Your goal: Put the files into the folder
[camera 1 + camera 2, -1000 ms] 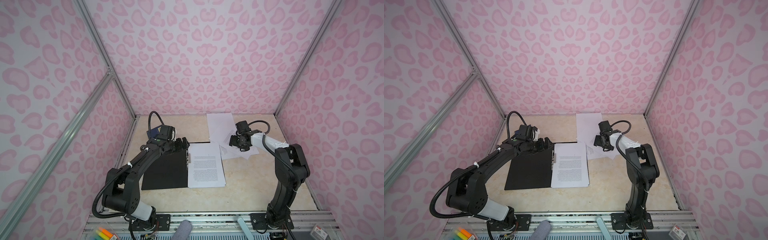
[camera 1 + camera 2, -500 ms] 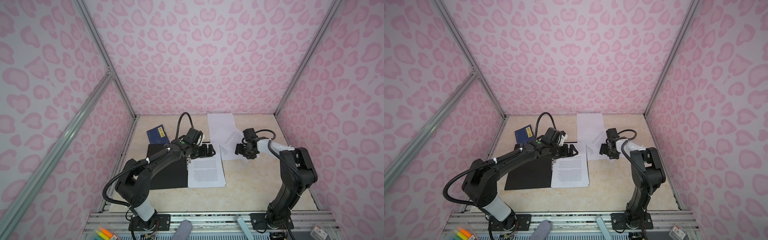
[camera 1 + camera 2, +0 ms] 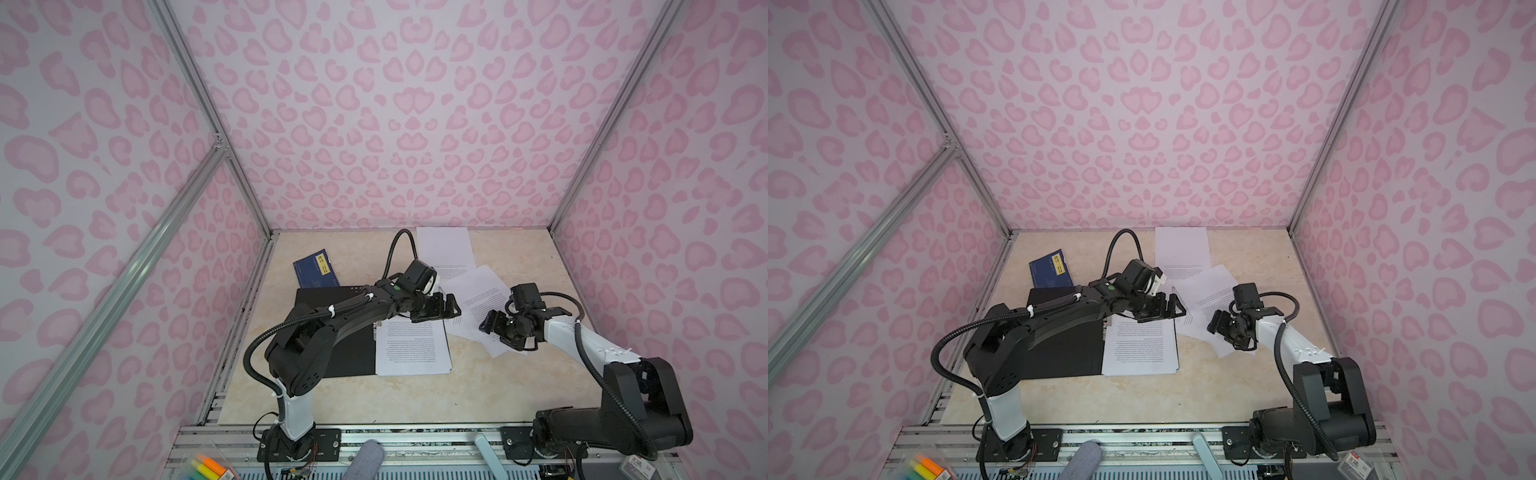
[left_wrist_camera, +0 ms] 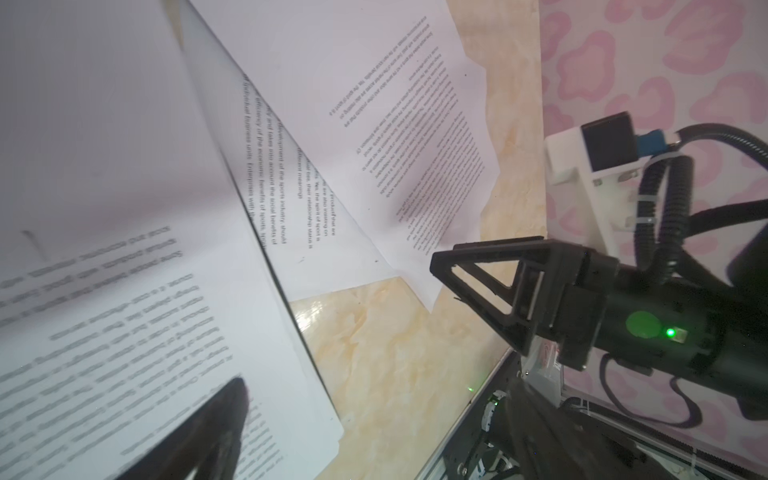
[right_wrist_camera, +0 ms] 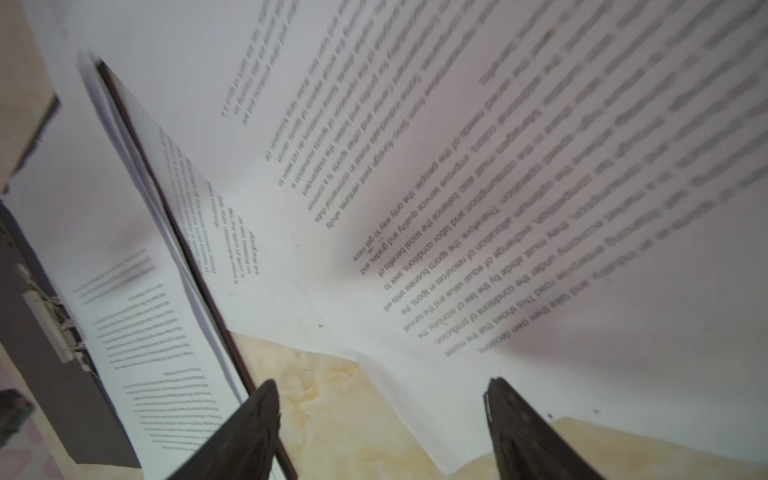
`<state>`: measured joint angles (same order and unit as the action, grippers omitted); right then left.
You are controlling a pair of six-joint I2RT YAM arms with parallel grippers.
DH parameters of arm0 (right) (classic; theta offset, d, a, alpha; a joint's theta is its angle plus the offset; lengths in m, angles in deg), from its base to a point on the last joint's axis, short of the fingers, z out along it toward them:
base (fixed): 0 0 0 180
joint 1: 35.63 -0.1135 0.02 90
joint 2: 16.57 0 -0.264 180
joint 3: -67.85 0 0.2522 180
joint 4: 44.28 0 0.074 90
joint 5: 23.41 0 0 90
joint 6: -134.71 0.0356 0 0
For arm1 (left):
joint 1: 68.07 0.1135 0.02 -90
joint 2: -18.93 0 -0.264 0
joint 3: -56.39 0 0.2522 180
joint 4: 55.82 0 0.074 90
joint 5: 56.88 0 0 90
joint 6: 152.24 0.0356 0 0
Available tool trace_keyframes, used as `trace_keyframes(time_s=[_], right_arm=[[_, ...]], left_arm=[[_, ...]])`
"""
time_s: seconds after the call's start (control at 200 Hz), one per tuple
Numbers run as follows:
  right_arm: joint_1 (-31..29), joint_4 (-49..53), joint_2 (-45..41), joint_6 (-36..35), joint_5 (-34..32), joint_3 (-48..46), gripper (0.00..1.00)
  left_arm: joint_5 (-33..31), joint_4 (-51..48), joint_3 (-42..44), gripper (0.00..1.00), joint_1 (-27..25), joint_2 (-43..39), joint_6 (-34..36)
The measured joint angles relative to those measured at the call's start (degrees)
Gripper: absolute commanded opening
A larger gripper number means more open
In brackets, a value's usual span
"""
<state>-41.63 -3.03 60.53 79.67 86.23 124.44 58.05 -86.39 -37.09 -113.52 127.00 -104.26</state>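
A: Loose files [image 3: 478, 291]: where?
B: Just right of the open folder [image 3: 1067, 357], long axis skewed, between both grippers; nearer the right gripper [image 3: 491, 324], poised above, agape, empty; left gripper [image 3: 451, 307] likewise wide, over the filed stack [image 3: 411, 349].

Left pincer [image 3: 449, 309] swung right across folder [image 3: 357, 359] to loose files [image 3: 478, 286]; right pincer [image 3: 494, 330] withdrew.
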Motion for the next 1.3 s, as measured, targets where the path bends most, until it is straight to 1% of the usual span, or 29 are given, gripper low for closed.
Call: trace_keyframes(time_s=[0.09,0.245,0.355,0.475,0.725,0.965,1.3], right_arm=[[3.26,-0.72,1.05,0.04,-0.5,3.87,0.79],[9.22,-2.69,10.51,-1.2,-2.99,11.98,0.77],[11.63,-4.11,15.1,-2.38,-4.61,13.05,0.76],[13.53,-4.42,16.85,-3.08,-6.19,12.68,0.76],[14.75,-5.68,17.18,-3.28,-6.51,9.81,0.76],[15.56,-7.32,17.84,-3.19,-5.18,8.76,0.77],[15.91,-15.5,17.97,-2.38,-0.96,5.22,0.77]], left_arm=[[1.18,2.05,-1.7,0.93,-1.42,2.69,-1.51],[2.16,5.92,-4.44,0.88,-2.8,8.09,-4.66],[2.16,8.68,-6.54,0.87,-3.56,12.0,-6.36],[2.23,10.82,-9.27,0.84,-4.31,15.67,-8.07],[2.27,12.22,-10.49,0.82,-6.27,19.17,-11.93],[1.95,12.85,-10.62,0.82,-6.56,20.65,-14.93],[3.32,18.36,-12.0,0.83,-6.67,23.17,-17.94]])
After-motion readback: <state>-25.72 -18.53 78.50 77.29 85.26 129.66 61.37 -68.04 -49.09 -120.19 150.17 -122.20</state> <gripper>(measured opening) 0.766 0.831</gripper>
